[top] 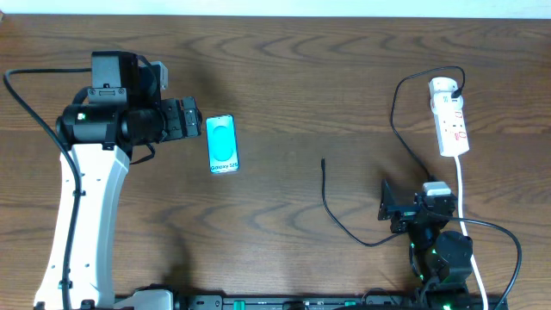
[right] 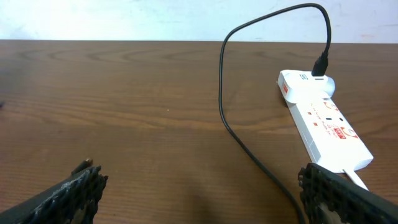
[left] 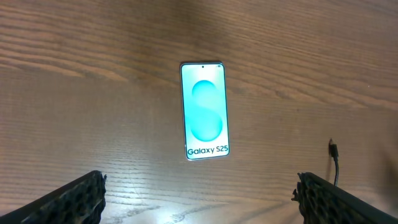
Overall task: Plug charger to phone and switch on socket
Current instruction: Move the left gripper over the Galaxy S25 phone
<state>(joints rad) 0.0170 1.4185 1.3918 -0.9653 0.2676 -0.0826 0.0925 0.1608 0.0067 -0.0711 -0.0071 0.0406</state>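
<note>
Lying screen-up, the phone (top: 222, 144) is apart from the charger (top: 324, 181); left gripper (left: 199, 186) and right gripper (right: 202, 177) gape empty.

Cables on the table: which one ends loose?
The thin black charger: its connector tip lies free mid-table, apart from the phone. The white cord is fixed to the socket.
</note>
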